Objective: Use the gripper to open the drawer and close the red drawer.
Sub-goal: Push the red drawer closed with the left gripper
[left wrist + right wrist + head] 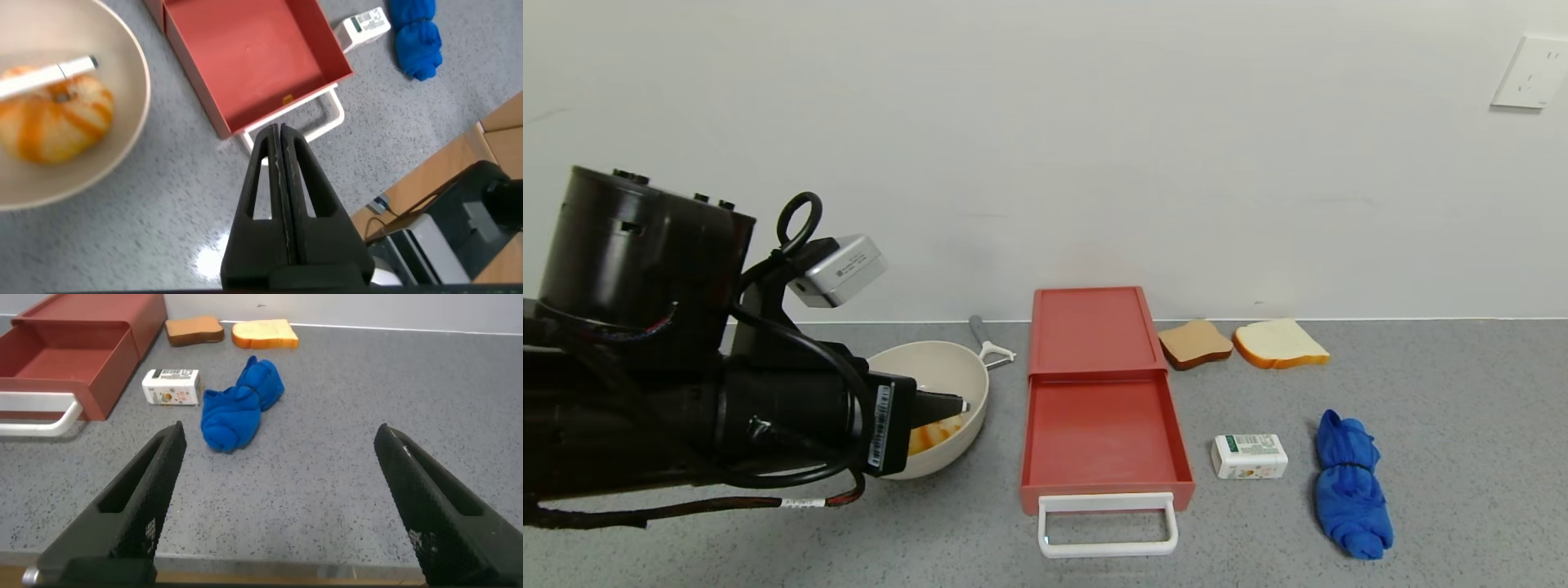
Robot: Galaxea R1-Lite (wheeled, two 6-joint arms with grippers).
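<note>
drawer (1104,408): salmon-red box in the middle of the table (1462,392), its tray pulled out toward the near edge, so the opening looks done and the closing is what remains.
left tool (943,403): fingers pressed together, holding nothing; it hangs over the beige bowl (964,371), pointing right toward the tray.
direction from left tool: the drawer lies to its right and the white handle (1107,525) lies right and nearer; in the left wrist view the closed tips sit just short of the handle (327,122).
nearer arm: the left one, by my judgement; the right tool (282,498) is spread wide and empty, off to the right, with the blue cloth (241,404) and small white box (172,385) between it and the tray.
long axis of drawer: runs near to far, square to the wall.
which way it points: open end and handle face near; the casing sits at the far end.
coming move: a push on the tray front from near toward far, straight along that axis, should shut it.
</note>
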